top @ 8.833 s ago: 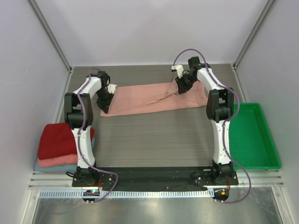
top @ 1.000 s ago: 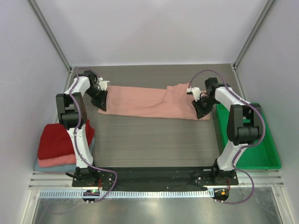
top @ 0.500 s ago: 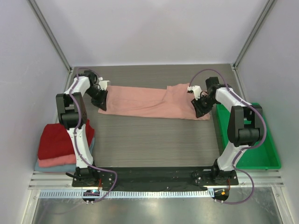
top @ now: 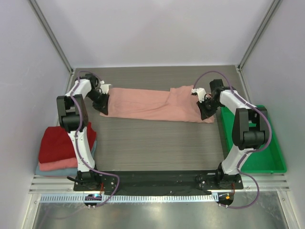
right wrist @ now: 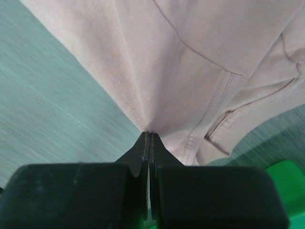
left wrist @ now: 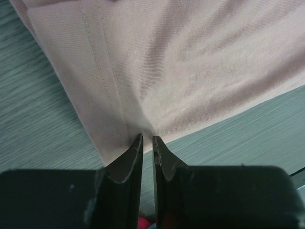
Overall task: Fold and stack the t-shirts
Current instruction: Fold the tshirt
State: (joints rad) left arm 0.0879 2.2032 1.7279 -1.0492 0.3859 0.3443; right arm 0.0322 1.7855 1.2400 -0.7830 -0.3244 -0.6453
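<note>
A dusty-pink t-shirt (top: 152, 105) lies folded into a long strip across the far half of the table. Its left end sits in my left gripper (top: 104, 110), whose nearly closed jaws pinch the hemmed corner (left wrist: 119, 114) at their tips (left wrist: 147, 138). At the right end, my right gripper (top: 204, 114) is shut tight on the shirt's near edge, and the cloth (right wrist: 190, 57) puckers into the fingertips (right wrist: 149, 133). A sleeve seam (right wrist: 214, 105) lies just right of that grip. Folded dark red (top: 59, 142), salmon-pink (top: 57, 164) and light-blue (top: 44, 171) t-shirts are stacked at the near left.
A green plastic tray (top: 259, 143) stands along the right side, close to the right arm, and its corner (right wrist: 281, 176) shows in the right wrist view. Grey walls and metal posts enclose the table. Bare wood-grain tabletop (top: 157, 143) lies between the shirt and the arm bases.
My right gripper has closed on the shirt's right end, after standing a little open half a second ago. The left gripper and the shirt have stayed put.
</note>
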